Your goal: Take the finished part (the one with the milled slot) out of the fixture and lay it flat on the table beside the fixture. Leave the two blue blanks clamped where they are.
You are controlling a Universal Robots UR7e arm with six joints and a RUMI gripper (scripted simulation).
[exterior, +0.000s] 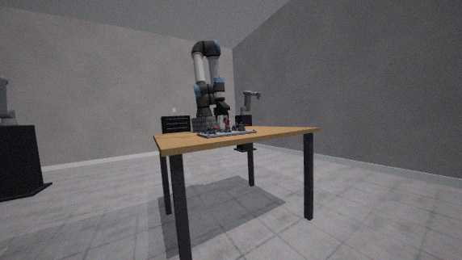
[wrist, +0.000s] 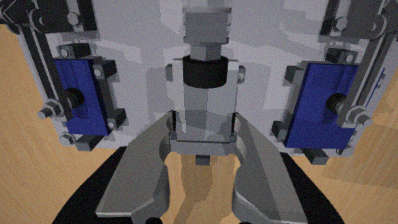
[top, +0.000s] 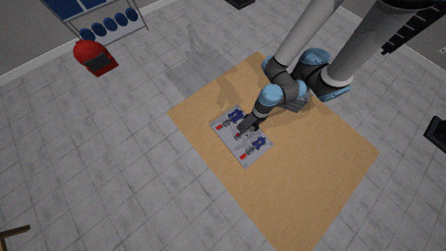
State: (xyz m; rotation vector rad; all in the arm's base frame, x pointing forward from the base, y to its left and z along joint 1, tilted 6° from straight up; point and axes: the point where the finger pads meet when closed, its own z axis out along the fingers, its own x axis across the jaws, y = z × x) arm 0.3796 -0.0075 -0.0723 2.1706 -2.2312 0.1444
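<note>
blanks under clamp tips, plain only in the wrist view

we see a rectangular, light-brown wooden table on black, straight, square-section legs. directly on its top lies a flat, rectangular, light-grey fixture plate, with the table's bare wood around it.

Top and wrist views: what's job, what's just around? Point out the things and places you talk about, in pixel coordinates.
Job:
- grey metal part (wrist: 206,117)
- light-grey fixture plate (top: 234,147) (exterior: 226,135) (wrist: 145,75)
- two blue rectangular blanks (top: 239,113) (wrist: 320,110), staying clamped
- tan wooden table (top: 312,175) (exterior: 178,141) (wrist: 20,150)
- black-and-grey hand (top: 242,133) (exterior: 222,119) (wrist: 203,113)

Around:
- red rounded hood (top: 86,50)
- blue discs (top: 132,14)
</note>
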